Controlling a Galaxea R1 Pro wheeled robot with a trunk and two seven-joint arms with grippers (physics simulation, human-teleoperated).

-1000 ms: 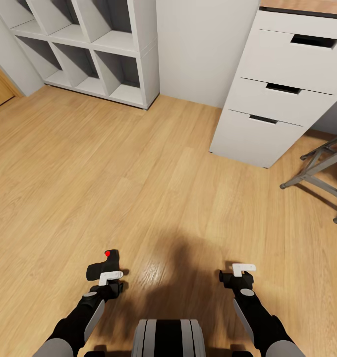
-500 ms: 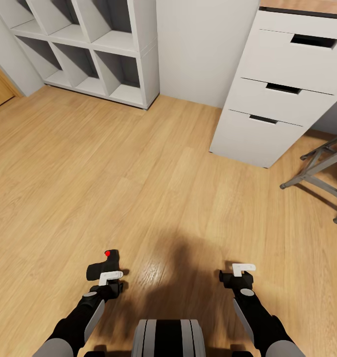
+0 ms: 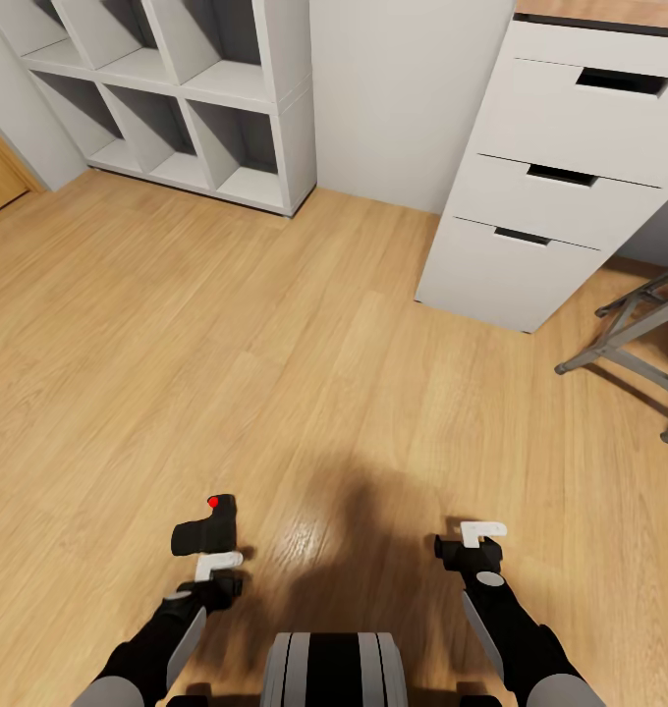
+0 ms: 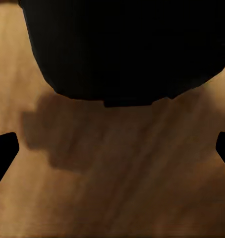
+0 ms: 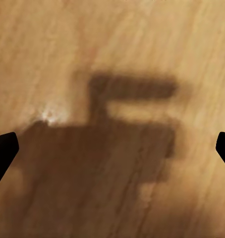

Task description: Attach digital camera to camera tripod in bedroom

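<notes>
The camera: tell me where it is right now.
In the head view the camera is low on the left, just ahead of the left hand over the wood floor. It looms dark and close in the left wrist view.

My head camera looks forward and steeply down from above my trunk, taking in the wood floor (image 3: 305, 373), the cube shelf (image 3: 192, 93) at far left, the drawer chest (image 3: 560, 177) at far right, and both my arms at the near edge. My left wrist camera faces down along my left gripper (image 3: 219, 563), very close to the digital camera (image 4: 125, 47), with floor beyond it. My right wrist camera faces down along my right gripper (image 3: 482, 533), close over the floor. Each wrist view shows a different near patch of wood floor, and the head view takes in both; the head and left wrist views share the digital camera.
</notes>
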